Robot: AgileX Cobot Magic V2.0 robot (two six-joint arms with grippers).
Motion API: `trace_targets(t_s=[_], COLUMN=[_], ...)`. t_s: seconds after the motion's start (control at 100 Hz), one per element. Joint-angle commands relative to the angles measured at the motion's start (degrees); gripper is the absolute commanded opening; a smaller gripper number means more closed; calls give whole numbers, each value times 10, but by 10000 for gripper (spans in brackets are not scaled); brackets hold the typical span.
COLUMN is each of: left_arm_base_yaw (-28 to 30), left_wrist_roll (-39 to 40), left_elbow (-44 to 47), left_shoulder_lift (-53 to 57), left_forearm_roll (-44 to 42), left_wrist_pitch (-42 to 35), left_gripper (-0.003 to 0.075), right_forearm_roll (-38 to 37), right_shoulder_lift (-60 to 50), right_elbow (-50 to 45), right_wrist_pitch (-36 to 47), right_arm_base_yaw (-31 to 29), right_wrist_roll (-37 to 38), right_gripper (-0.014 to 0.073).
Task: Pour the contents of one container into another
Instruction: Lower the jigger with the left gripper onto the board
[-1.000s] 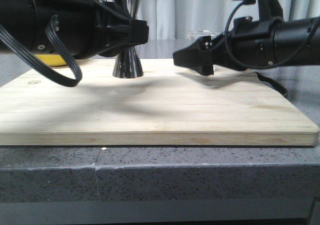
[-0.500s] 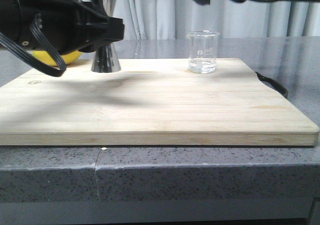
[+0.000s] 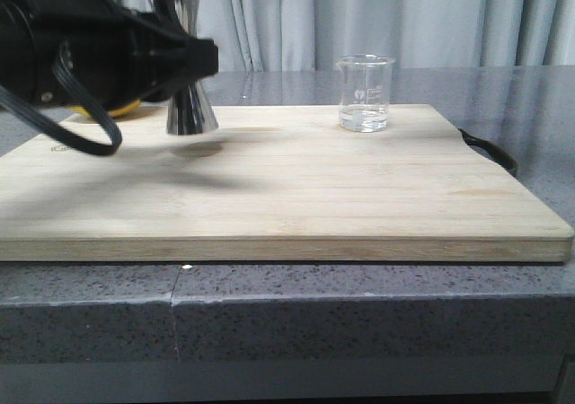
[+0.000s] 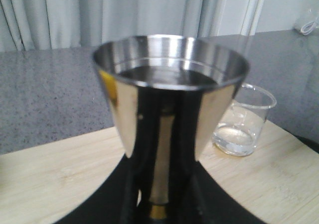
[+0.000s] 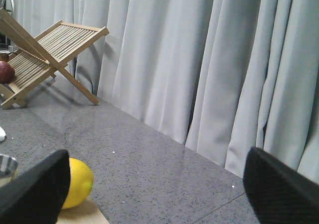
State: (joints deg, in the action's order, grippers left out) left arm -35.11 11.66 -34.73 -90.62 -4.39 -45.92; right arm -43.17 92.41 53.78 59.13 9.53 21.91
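Note:
The steel jigger [image 3: 191, 108] hangs just above the back left of the wooden board [image 3: 287, 197], with its shadow beneath it. My left gripper [image 3: 205, 61] is shut on its narrow waist. In the left wrist view the jigger [image 4: 169, 94] fills the middle, upright, with black fingers [image 4: 124, 194] on both sides of its gold band. The glass beaker [image 3: 366, 92] stands alone at the back right of the board, with a little clear liquid at its bottom [image 4: 234, 137]. My right gripper [image 5: 157, 184] is open and holds nothing. It is out of the front view.
A yellow lemon [image 5: 77, 181] lies on the board's back left corner, partly hidden by my left arm [image 3: 63, 54]. A wooden folding rack [image 5: 50, 47] stands farther left by the curtains. A black handle [image 3: 490, 148] sticks out of the board's right edge.
My right arm has risen out of the front view, uncovering the beaker. My left gripper has carried the jigger leftward and now holds it slightly off the board.

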Motion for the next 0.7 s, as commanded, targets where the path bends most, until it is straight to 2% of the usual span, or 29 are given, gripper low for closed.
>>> trace_targets(t_s=[0.0,0.69], left_arm_base_yaw=[1,1], left_wrist_roll=[8,8], left_elbow=[-8,-8], left_shoulder_lift=[11,-26], left_forearm_roll=[4,-20], left_wrist_pitch=[-62,-89], left_gripper=[-20,-19], right_forearm_roll=[16,16], right_shoulder_lift=[-27,-27], right_elbow=[18,18], right_wrist_pitch=[38,37], right_arm_base_yaw=[0,0], right_wrist_roll=[-5,-5], right_gripper=[636,636])
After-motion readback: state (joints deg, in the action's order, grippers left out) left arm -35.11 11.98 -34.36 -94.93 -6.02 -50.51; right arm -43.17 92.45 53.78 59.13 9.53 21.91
